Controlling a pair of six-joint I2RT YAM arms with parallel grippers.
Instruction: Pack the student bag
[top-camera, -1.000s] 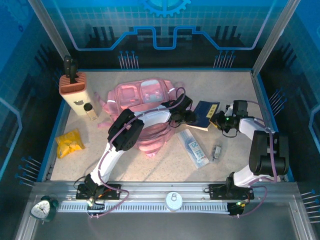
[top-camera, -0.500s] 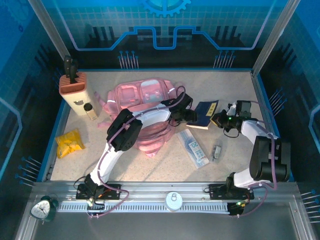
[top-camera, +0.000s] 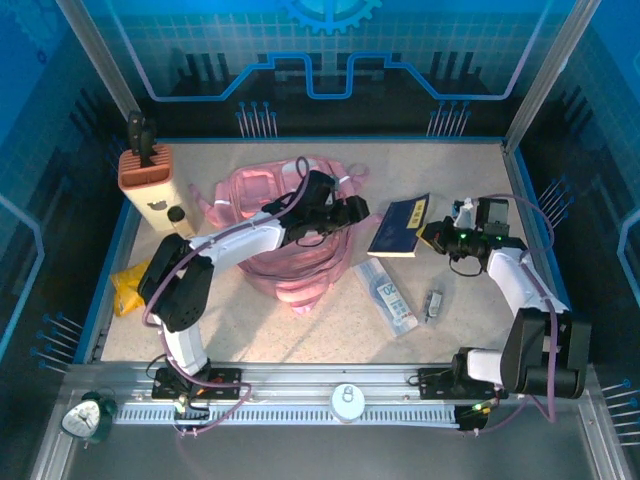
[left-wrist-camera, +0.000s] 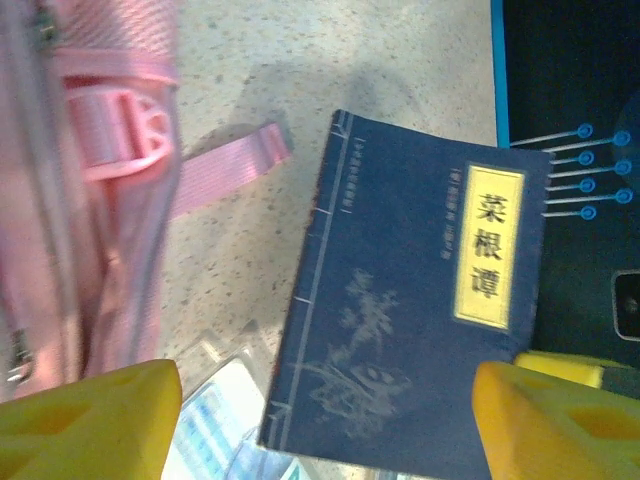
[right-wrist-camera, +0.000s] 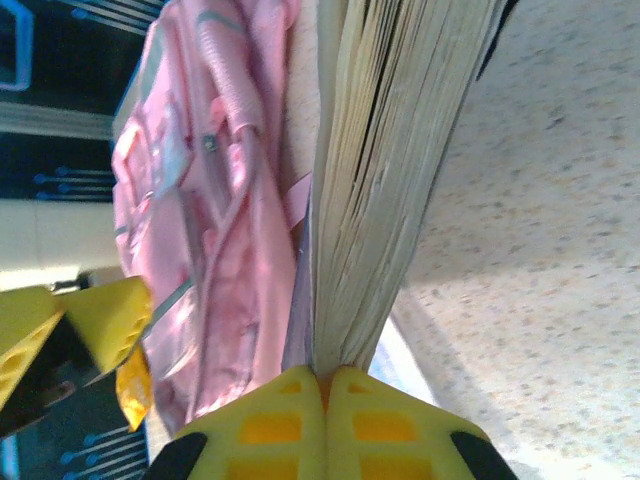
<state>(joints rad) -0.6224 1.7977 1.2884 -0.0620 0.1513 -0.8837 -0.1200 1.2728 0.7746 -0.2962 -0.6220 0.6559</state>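
The student bag (top-camera: 275, 215) is a large pink backpack lying flat mid-table, also seen as the bag (left-wrist-camera: 80, 170) and the bag (right-wrist-camera: 215, 240). A dark blue book (top-camera: 400, 226) with a yellow title label lies just right of it. My left gripper (top-camera: 345, 212) hovers over the bag's right edge. In the left wrist view that gripper (left-wrist-camera: 325, 425) is open, its yellow fingertips (left-wrist-camera: 90, 420) wide apart above the book (left-wrist-camera: 420, 300), holding nothing. My right gripper (top-camera: 440, 236) is shut on the book's right corner, and its fingers (right-wrist-camera: 260, 420) pinch the page edges of the book (right-wrist-camera: 390, 150).
A clear pouch (top-camera: 388, 295) with blue-white contents and a small dark item (top-camera: 433, 303) lie in front of the book. A brown holder (top-camera: 145, 170), a small bottle (top-camera: 180, 220) and a yellow packet (top-camera: 138, 285) sit at the left. A loose pink strap (left-wrist-camera: 225, 170) trails beside the book.
My left gripper has drawn back left from the book toward the bag and opened its jaws. My right gripper has closed on the book's corner, and has moved up.
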